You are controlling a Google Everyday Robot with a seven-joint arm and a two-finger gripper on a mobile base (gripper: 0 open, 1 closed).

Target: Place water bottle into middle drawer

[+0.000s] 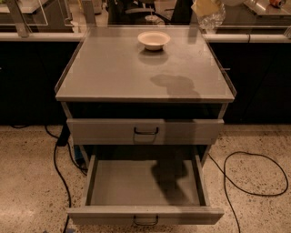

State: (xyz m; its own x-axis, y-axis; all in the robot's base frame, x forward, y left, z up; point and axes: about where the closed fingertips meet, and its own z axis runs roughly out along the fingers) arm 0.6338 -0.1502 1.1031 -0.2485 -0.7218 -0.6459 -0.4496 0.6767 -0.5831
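Observation:
The water bottle [213,20], clear plastic, hangs above the cabinet's back right corner at the top edge of the view. My gripper [205,10], a pale yellowish hand, is shut on the bottle's upper part and holds it clear of the cabinet top; the cap is hidden. The middle drawer [113,215], grey with a dark handle, stands pulled out at the bottom of the view, with only a shadow on its floor. The like grey drawer above it [191,131] is closed.
A white bowl [153,39] sits at the back middle of the grey cabinet top [113,73]. Raised lips run along the top's side edges. Black cables [254,182] lie on the speckled floor on both sides of the cabinet. Dark counters stand behind.

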